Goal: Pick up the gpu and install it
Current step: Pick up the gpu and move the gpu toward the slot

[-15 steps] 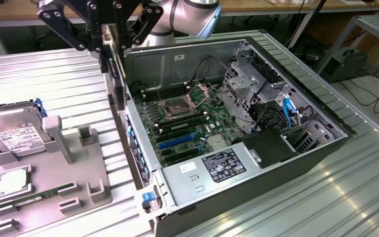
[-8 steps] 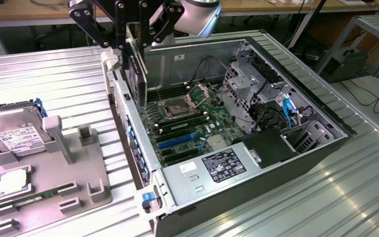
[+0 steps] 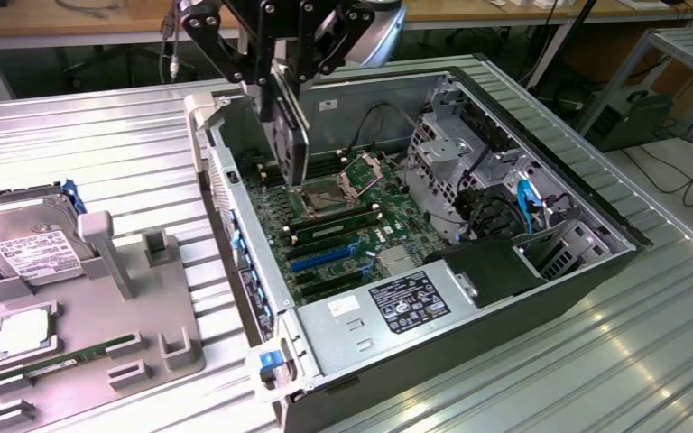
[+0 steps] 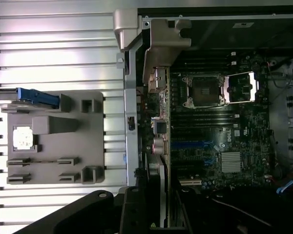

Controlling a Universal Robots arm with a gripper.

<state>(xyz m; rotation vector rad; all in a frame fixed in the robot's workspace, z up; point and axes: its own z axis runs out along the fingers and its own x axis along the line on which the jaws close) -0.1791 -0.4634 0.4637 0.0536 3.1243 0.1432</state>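
Note:
The gpu (image 3: 286,126) is a thin dark card hanging upright, edge-on, over the rear part of the open computer case (image 3: 587,271). My gripper (image 3: 284,68) is shut on its upper edge, with the black fingers on either side of it. The card's lower end hangs well above the motherboard (image 3: 359,225), near the case's rear wall. The blue expansion slots (image 3: 322,257) lie a little further toward the front. In the wrist view the gpu (image 4: 162,195) is a slim silvery strip between the dark fingers of my gripper (image 4: 158,212), above the case's rear wall and close to the blue slots (image 4: 195,145).
A grey holder tray (image 3: 106,316) sits at the exterior view's left on the ribbed metal table (image 3: 106,135). On the tray are a silver hard drive (image 3: 28,244), a processor chip (image 3: 24,329) and a green memory stick (image 3: 64,361). The case's power supply (image 3: 407,302) and drive cage (image 3: 449,153) stand beside the board.

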